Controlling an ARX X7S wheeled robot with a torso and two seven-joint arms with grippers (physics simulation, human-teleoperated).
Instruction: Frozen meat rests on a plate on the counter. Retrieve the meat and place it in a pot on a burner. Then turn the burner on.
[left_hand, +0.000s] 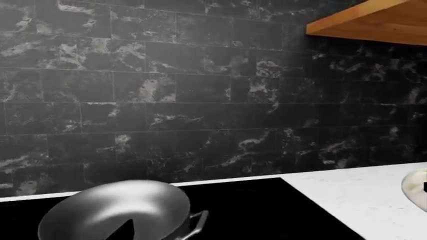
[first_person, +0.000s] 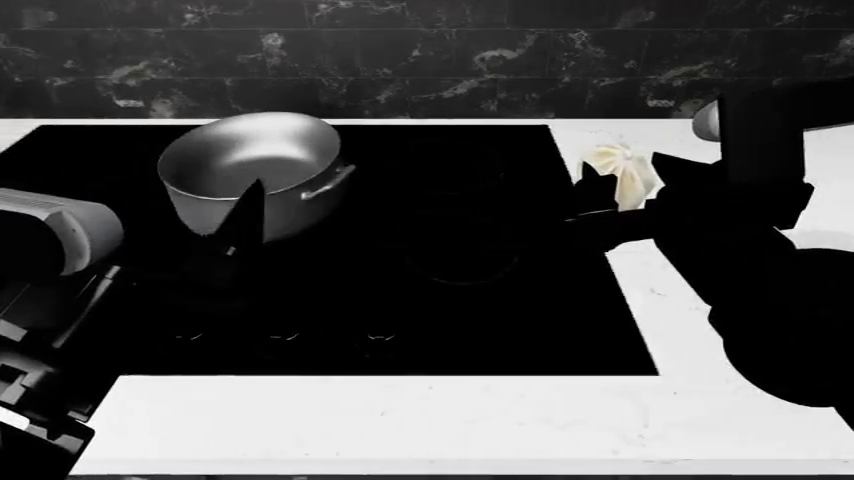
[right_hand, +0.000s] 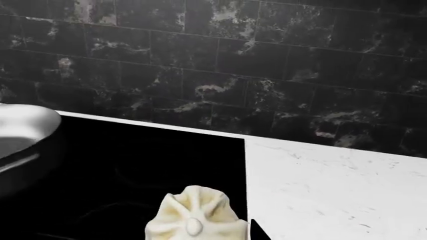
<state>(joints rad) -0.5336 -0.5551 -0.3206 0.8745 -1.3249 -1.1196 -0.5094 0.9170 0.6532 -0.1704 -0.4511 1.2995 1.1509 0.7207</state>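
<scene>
The right gripper (first_person: 617, 195) is clamped on the meat (first_person: 629, 176) and holds it in the air over the right edge of the black cooktop (first_person: 441, 300), where it meets the white counter (first_person: 400, 420). The pot (first_person: 254, 170) stands on the back middle part of the cooktop — well apart from the meat. The left gripper (first_person: 234, 225) hangs just in front of the pot; whether its jaws are apart or together cannot be told.
</scene>
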